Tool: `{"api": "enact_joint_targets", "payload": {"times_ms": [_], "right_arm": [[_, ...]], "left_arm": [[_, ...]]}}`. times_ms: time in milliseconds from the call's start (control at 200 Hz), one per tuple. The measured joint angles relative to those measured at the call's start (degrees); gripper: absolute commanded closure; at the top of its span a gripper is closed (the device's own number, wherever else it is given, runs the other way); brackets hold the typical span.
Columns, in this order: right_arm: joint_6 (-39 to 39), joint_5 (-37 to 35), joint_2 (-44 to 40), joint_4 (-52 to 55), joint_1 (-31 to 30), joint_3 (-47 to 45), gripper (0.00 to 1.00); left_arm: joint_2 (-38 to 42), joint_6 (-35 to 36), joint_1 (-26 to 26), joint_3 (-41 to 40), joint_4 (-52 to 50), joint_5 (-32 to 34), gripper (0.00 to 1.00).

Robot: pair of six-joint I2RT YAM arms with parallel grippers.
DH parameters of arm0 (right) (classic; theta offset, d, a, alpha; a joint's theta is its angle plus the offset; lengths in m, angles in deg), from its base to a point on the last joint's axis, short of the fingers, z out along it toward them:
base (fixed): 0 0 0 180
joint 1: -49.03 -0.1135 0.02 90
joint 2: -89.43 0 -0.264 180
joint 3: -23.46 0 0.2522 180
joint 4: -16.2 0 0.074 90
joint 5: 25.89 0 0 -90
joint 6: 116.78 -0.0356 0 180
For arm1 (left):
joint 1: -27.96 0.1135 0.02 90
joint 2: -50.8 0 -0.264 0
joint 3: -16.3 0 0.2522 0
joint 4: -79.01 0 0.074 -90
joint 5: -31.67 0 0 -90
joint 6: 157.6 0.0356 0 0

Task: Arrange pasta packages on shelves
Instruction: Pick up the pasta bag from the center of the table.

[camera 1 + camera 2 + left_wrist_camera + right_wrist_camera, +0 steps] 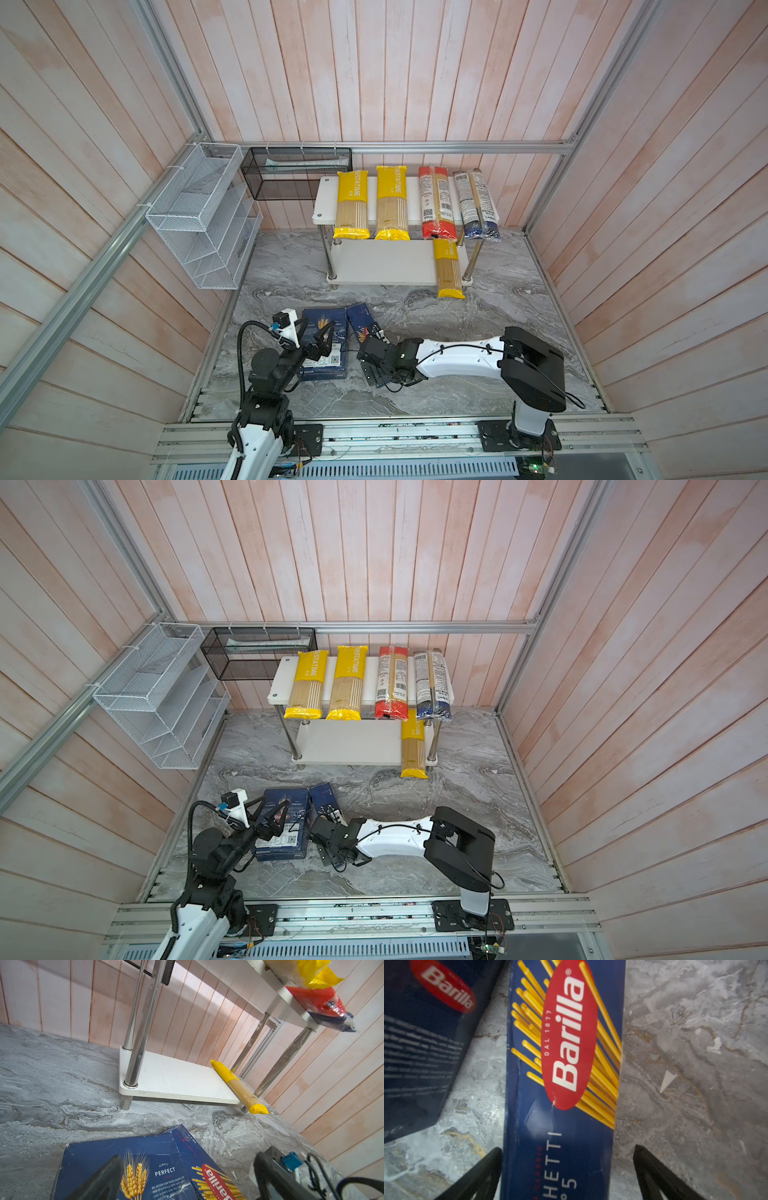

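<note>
On the upper shelf point(412, 199) lie two yellow pasta bags point(352, 205) point(391, 203), a red-ended bag point(435, 203) and a blue-ended bag point(476, 203). A third yellow bag point(448, 270) point(239, 1086) rests at one end of the lower shelf point(382, 262) point(176, 1078). Two dark blue Barilla boxes sit on the marble floor. My left gripper point(322, 338) point(182, 1176) hovers open over the wide box point(316, 318) point(166, 1159). My right gripper point(370, 338) point(568, 1167) is open and straddles the narrow box point(360, 316) point(566, 1053); one finger sits close to its side.
A white wire mesh basket point(199, 216) hangs on the left wall. A black mesh basket point(291, 174) hangs beside the rack at the back. Plank walls close in three sides. An aluminium rail point(395, 432) runs along the front.
</note>
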Motion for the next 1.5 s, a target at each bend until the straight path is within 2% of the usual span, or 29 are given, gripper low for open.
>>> {"api": "enact_joint_targets", "payload": {"times_ms": [445,805,1140,1305,1500], "right_arm": [[0.4,0.7,1.7,-3.8,2.3,-0.9,0.02],[1.9,0.6,3.5,-6.2,2.6,-0.2,0.08],[1.8,1.2,3.6,-7.9,2.9,-0.4,0.21],[1.7,1.3,3.6,-8.2,2.9,-0.4,0.34],[1.6,1.3,2.8,-9.5,3.0,-1.5,0.37]], "left_arm": [[0.0,0.0,0.0,0.0,0.7,-0.8,0.00],[-0.4,0.0,0.0,0.0,0.9,-1.0,0.00],[-0.6,0.0,0.0,0.0,1.0,-1.0,0.00],[-0.6,0.0,0.0,0.0,1.1,-1.0,0.00],[-1.0,0.0,0.0,-0.1,1.0,-1.0,0.00]]}}
